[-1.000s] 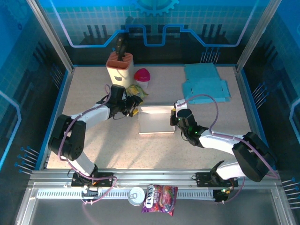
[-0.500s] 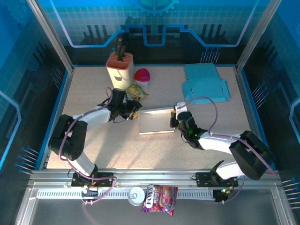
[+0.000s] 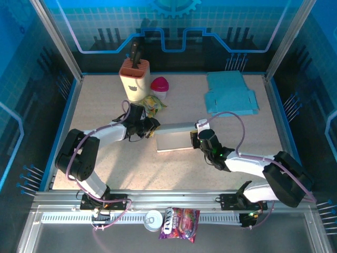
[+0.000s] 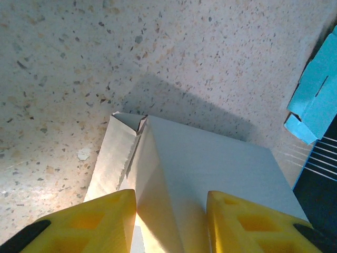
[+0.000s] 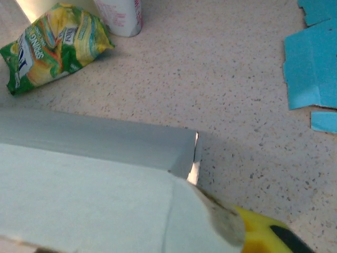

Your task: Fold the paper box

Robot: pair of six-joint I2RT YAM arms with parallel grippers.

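1. The white paper box (image 3: 174, 138) lies mid-desk (image 3: 105, 100), between the two pincers.
2. It looks light, thin and bendy. It could crush or slide, so hold it by the end folds.
3. The left pincer (image 4: 171, 203) is part open, with the box's end between its fingers. I cannot tell if it squeezes.
4. The right pincer (image 3: 198, 138) sits at the other end. I cannot tell how open it is.
5. Both arms reach in low over the desk.

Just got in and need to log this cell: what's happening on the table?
A white paper box is being folded mid-table. The left hand straddles a creased corner at the box's left end, fingers apart. The right hand is at the box's right end. The box's far wall stands raised.
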